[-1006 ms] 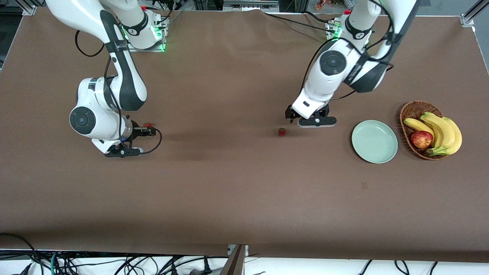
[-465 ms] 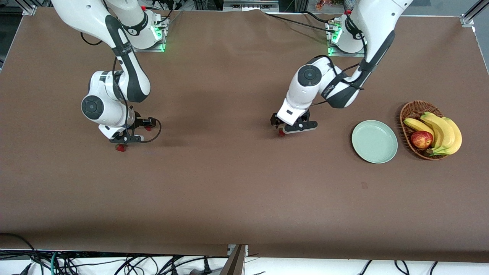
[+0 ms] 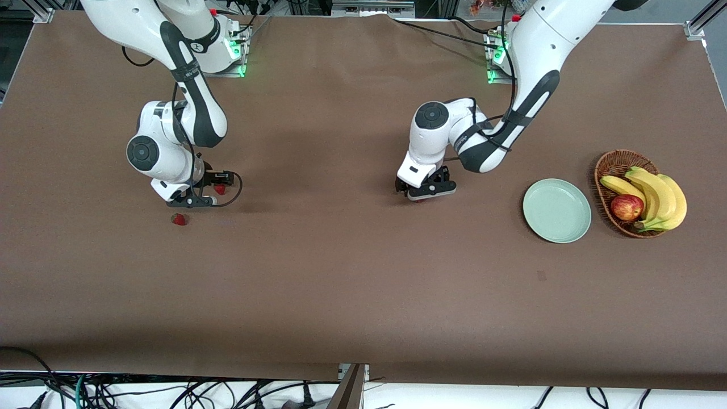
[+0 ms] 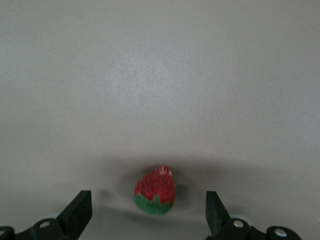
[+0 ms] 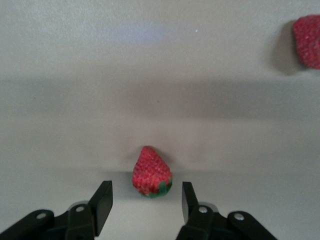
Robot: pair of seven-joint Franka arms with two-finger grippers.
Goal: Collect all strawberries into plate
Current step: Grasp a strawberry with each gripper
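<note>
Three strawberries lie on the brown table. One strawberry [image 4: 155, 192] sits on the table between the open fingers of my left gripper [image 3: 423, 193], which is low over it; only a red sliver [image 3: 418, 199] shows in the front view. My right gripper [image 3: 191, 200] is open and low at the right arm's end, between two strawberries [image 3: 179, 219] [image 3: 220, 189]. In the right wrist view one strawberry [image 5: 151, 177] lies just ahead of the open fingertips and another [image 5: 307, 40] is at the frame's edge. The mint-green plate [image 3: 556, 210] is empty, toward the left arm's end.
A wicker basket [image 3: 610, 162] with bananas [image 3: 659, 196] and a red-yellow apple [image 3: 626, 207] stands beside the plate at the left arm's end. The table's front edge has cables below it.
My left gripper moved toward the right arm's end and came down around its strawberry. My right gripper shifted off the strawberry nearer the front camera, which now shows.
</note>
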